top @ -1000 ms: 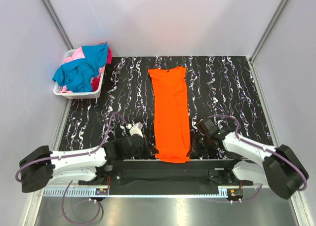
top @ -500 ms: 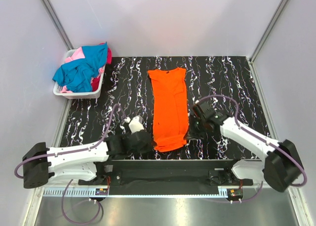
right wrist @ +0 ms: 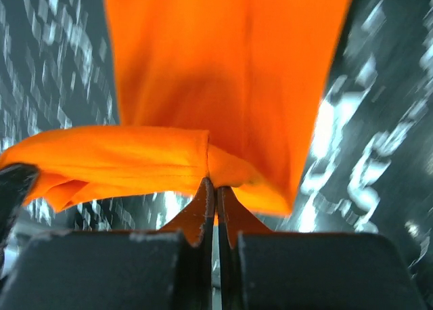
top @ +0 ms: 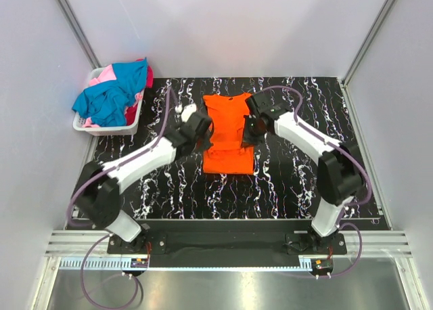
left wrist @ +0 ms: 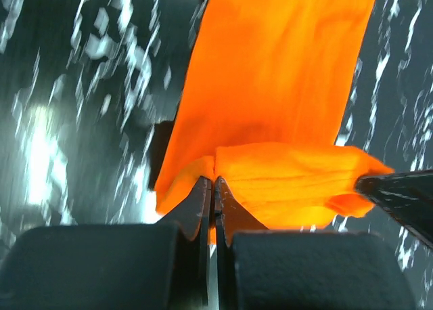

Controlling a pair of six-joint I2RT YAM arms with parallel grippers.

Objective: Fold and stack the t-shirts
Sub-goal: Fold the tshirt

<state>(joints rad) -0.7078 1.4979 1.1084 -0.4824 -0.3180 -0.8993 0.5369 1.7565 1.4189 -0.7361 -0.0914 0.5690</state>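
Orange shirt (top: 229, 160) has its hem clamped tight in the left gripper (left wrist: 214, 183) and right gripper (right wrist: 215, 188), mid-fold; if one slips or releases early, that fold probably lands crooked.

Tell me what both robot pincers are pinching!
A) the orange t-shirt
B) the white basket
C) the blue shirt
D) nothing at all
A: the left pincer and the right pincer are each shut on an edge of the orange t-shirt, while the blue shirt lies in the white basket, away from both.
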